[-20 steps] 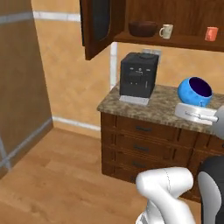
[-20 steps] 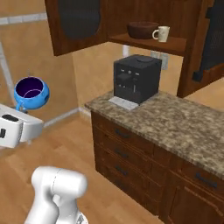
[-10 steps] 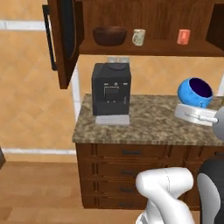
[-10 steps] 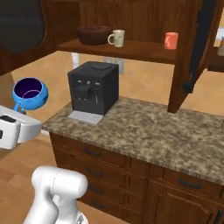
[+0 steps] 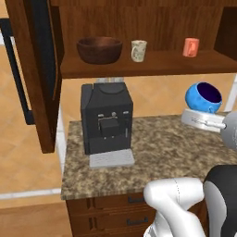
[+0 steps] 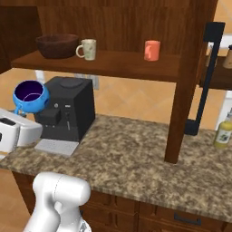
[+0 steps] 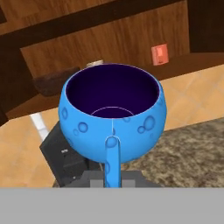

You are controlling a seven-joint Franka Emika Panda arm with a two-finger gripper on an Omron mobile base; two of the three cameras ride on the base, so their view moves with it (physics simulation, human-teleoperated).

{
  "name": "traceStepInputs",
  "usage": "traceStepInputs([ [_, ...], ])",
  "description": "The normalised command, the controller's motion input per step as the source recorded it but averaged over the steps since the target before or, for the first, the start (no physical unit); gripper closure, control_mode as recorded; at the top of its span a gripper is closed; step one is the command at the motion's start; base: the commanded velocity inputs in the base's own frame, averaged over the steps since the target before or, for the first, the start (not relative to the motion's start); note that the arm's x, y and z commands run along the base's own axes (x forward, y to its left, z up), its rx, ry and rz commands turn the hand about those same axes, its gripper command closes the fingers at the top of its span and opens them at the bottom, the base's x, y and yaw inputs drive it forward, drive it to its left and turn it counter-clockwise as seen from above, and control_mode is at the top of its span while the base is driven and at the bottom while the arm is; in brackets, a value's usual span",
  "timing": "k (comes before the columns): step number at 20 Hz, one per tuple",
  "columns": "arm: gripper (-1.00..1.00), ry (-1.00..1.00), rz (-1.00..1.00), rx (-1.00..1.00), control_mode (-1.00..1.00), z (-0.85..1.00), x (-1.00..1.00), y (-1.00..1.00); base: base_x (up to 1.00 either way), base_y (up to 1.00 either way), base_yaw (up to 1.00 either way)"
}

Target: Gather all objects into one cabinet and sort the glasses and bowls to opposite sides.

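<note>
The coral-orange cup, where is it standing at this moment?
The coral-orange cup stands upright on the open wall cabinet's shelf, apart from the others: the cream mug and the wooden bowl stand further left in both base views.

A black coffee machine stands on the granite counter.

Open dark reddish-brown wall cabinet: shelf front unobstructed. Wide dark-brown wooden bowl at shelf's 9 o'clock end, small cream mug just beside it, coral-orange cup toward 3 o'clock; bare gap between mug and cup. Tall black coffee machine stands on speckled granite counter below bowl and mug. Open cabinet door juts out at 3 o'clock.
</note>
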Motion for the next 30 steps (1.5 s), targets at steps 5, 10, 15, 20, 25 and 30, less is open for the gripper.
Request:
traceStepInputs([
  [5,1.0,0.0,0.0,0.0,1.0,0.0,0.0,0.0,0.58,0.0,-0.12],
  [10,1.0,0.0,0.0,0.0,1.0,0.0,0.0,0.0,-0.12,0.0,0.0],
  [15,1.0,0.02,-0.01,0.04,-1.0,0.0,0.01,0.0,-0.03,0.0,-0.03],
  [20,1.0,0.17,-0.07,0.21,-1.0,0.34,0.37,-0.09,0.0,0.0,0.0],
  [25,1.0,0.15,-0.04,0.03,-1.0,0.71,0.68,0.0,0.0,0.0,0.0],
  [30,1.0,0.02,0.0,-0.02,-1.0,0.63,0.55,0.0,0.0,0.0,0.0],
])
